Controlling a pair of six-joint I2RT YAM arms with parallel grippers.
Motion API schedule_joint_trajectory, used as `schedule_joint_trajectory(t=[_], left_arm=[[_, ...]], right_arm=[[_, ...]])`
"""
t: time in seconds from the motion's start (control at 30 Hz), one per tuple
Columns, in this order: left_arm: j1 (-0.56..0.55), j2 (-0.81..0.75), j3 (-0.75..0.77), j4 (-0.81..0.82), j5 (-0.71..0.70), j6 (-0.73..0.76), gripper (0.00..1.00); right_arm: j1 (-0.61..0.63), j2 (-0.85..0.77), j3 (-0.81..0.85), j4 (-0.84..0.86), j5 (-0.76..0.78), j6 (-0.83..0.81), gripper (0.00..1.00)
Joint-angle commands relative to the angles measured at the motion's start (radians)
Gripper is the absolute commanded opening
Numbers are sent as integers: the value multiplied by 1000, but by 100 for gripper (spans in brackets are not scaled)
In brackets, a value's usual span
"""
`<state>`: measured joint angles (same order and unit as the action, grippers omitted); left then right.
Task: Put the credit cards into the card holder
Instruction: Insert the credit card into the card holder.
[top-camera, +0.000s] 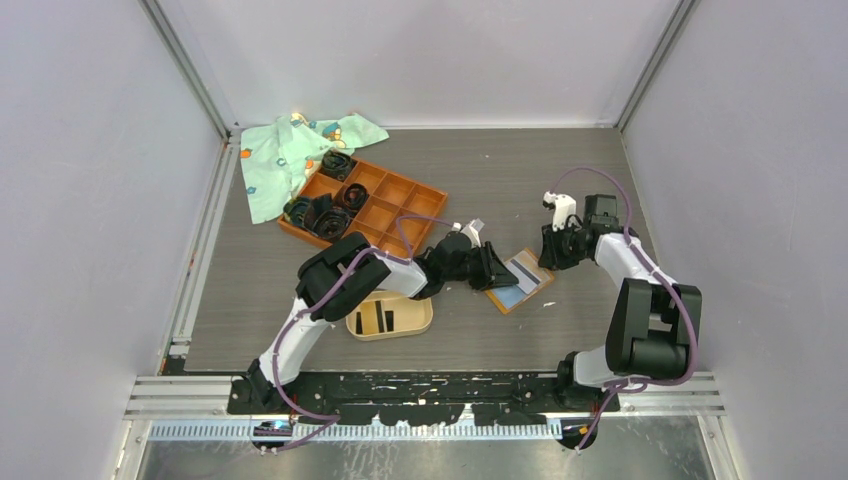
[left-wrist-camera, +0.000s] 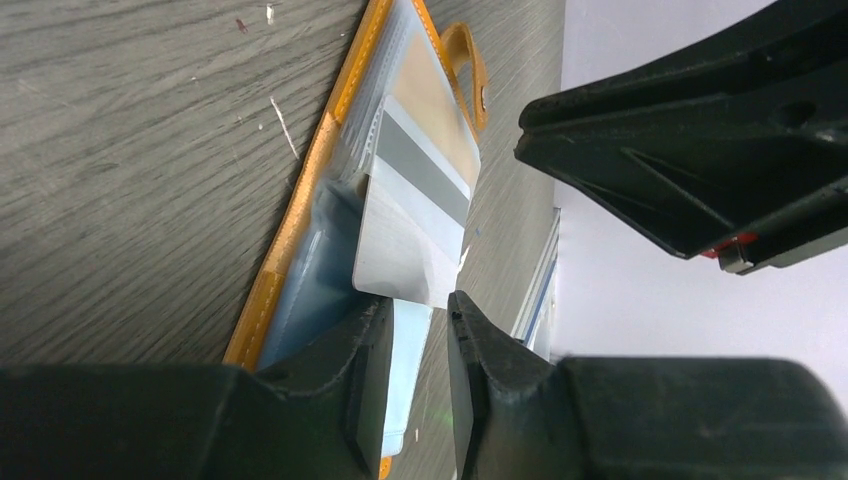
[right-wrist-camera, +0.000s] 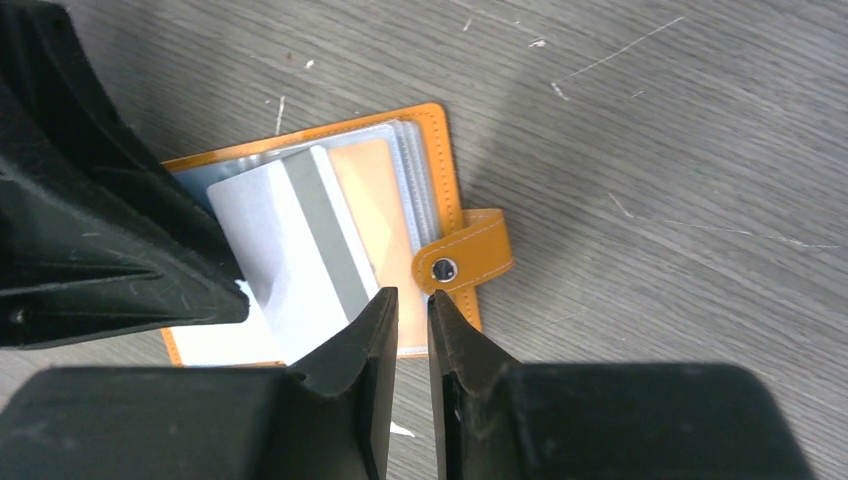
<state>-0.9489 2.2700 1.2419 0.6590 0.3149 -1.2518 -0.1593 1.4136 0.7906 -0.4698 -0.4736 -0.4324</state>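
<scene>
**Top external view.** The left gripper (top-camera: 506, 272) and the right gripper (top-camera: 549, 250) meet from opposite sides over the open orange wallet (top-camera: 512, 296), which lies flat on the grey table (top-camera: 520, 170) right of centre. A pale credit card (top-camera: 524, 268) with a grey stripe lies on the wallet. The card holder (top-camera: 421, 321) sits to the left, just beside the left forearm. Three dark strips show inside it. Behind it is an orange grid tray (top-camera: 405, 200) containing black coiled bands (top-camera: 328, 216), with a patterned cloth (top-camera: 290, 150) at its far-left corner.

**Left wrist view.** The left fingers (left-wrist-camera: 365, 390) stand slightly apart. The pale interior of the wallet shows through the gap. The near edge of the credit card lies right at the fingertips, face-on to the camera. It is not clamped between the pads. The card protrudes partly from a clear sleeve. The right gripper fills the upper right of the view.

**Right wrist view.** The right fingers (right-wrist-camera: 350, 390) are separated by a narrow slit with nothing between them. They hover over the wallet's edge, just beside the snap tab (right-wrist-camera: 462, 262). The tip of the left gripper meets the left portion of the credit card. Whether it presses on the card cannot be determined.
</scene>
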Motion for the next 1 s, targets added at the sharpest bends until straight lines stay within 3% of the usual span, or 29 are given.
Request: schedule_joint_trajectory(t=[0.0,0.37,0.7,0.97], left_arm=[[6,-50,-12,-71,-13,31,27],[5,-58,-19,-87,-4,45,27],[6,-45,20,-146,-5,48,14],[6,-17,64,-166,0,36,11]], right_arm=[[-8,24,57,48,40,39,24],[-11,60,93,38,101,62,24],[4,153,160,-43,193,52,20],[41,207,182,-109,221,16,18]])
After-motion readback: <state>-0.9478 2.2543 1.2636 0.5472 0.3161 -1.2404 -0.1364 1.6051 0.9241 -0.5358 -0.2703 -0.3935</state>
